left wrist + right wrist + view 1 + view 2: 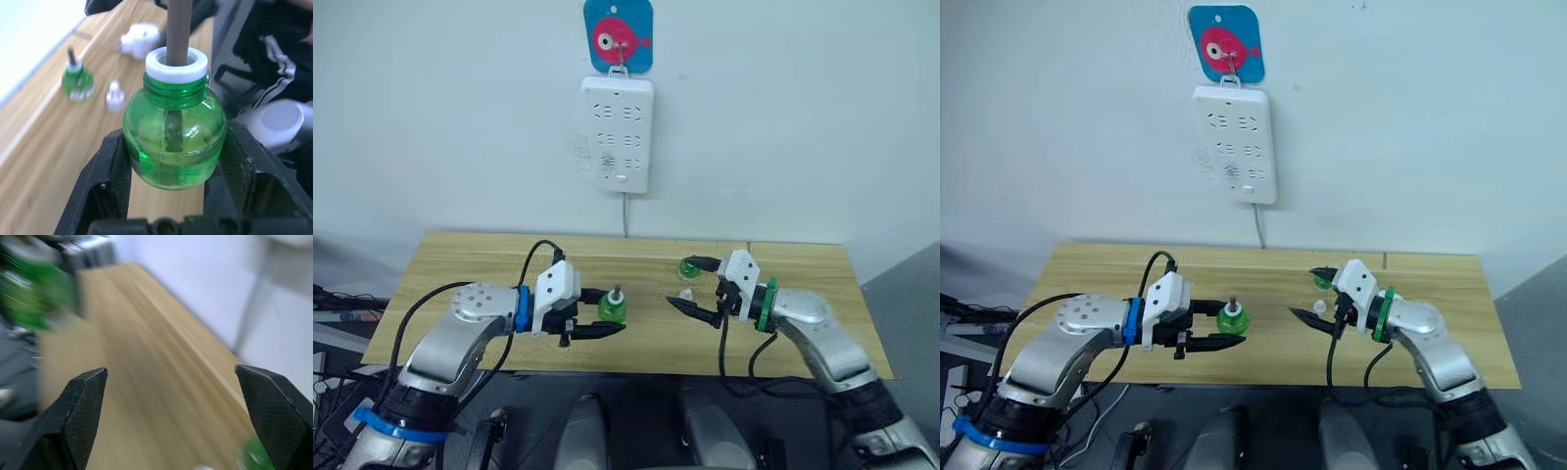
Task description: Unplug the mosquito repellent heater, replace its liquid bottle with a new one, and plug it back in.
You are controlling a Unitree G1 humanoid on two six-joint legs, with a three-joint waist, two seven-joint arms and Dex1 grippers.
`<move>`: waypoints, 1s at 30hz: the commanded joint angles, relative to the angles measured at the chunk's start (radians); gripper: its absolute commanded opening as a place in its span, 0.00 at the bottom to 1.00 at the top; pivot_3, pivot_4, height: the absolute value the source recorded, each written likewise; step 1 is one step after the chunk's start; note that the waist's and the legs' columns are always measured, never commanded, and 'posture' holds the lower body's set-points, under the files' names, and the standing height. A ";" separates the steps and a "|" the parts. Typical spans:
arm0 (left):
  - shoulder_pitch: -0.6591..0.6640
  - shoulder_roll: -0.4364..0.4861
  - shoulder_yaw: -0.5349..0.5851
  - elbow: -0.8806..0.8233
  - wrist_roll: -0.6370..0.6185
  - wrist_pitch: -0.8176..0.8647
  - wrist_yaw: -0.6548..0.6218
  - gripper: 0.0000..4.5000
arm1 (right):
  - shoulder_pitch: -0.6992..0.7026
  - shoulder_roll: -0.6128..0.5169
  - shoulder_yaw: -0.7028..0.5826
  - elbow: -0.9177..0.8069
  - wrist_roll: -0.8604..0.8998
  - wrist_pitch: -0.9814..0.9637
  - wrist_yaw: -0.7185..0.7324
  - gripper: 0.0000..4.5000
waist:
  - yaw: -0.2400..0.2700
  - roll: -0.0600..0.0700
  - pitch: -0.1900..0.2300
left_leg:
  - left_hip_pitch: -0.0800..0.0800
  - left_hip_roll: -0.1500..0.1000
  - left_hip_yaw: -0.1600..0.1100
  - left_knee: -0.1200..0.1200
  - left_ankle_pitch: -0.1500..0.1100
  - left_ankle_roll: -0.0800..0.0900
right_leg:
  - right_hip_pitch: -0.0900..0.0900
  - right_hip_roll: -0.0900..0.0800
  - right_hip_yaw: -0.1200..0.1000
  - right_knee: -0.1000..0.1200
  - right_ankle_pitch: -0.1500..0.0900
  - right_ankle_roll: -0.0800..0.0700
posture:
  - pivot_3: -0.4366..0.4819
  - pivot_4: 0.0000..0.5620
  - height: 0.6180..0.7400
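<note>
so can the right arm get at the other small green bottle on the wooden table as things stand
Probably yes. The right tool is open and empty, and the second small green bottle stands beside it on the wooden table with nothing between them; the left tool is shut on its own green bottle.

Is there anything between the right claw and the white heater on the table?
I cannot see the heater clearly from the head views, as the right claw hangs open over that spot, with a green bottle and a small white cap close by. The left claw holds another green bottle.
</note>
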 commanded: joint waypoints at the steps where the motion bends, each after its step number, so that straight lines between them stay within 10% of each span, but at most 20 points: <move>1: -0.054 -0.032 -0.021 0.005 -0.028 0.000 -0.027 0.51 | -0.062 -0.027 -0.012 -0.164 0.151 0.203 0.041 0.99 | -0.006 0.000 0.000 | 0.000 0.000 0.000 0.000 0.000 0.000 | 0.000 0.000 0.000 0.000 0.000 0.001 | 0.32 0.39 0.87; 12: -0.162 -0.097 -0.059 0.064 -0.008 -0.021 -0.051 0.51 | -0.172 0.061 0.013 -0.159 0.160 0.287 -0.021 0.99 | -0.014 -0.001 -0.001 | -0.003 0.000 0.000 0.000 0.000 0.000 | -0.003 0.000 0.000 0.000 0.001 -0.002 | 0.31 0.35 0.87; 23: -0.172 -0.103 -0.062 0.043 -0.006 -0.019 -0.053 0.51 | -0.170 0.080 0.039 -0.149 0.105 0.254 -0.022 0.22 | -0.016 -0.001 -0.001 | -0.004 0.000 0.000 0.000 0.000 0.000 | -0.004 0.000 0.000 0.000 0.001 -0.002 | 0.32 0.33 0.87; 30: -0.165 -0.111 -0.059 0.023 -0.010 -0.031 -0.052 0.51 | -0.168 0.081 0.039 -0.150 0.087 0.235 -0.017 0.19 | -0.018 -0.001 -0.001 | -0.004 0.000 0.000 0.000 0.000 0.000 | -0.004 0.000 0.000 0.000 0.001 -0.002 | 0.32 0.33 0.87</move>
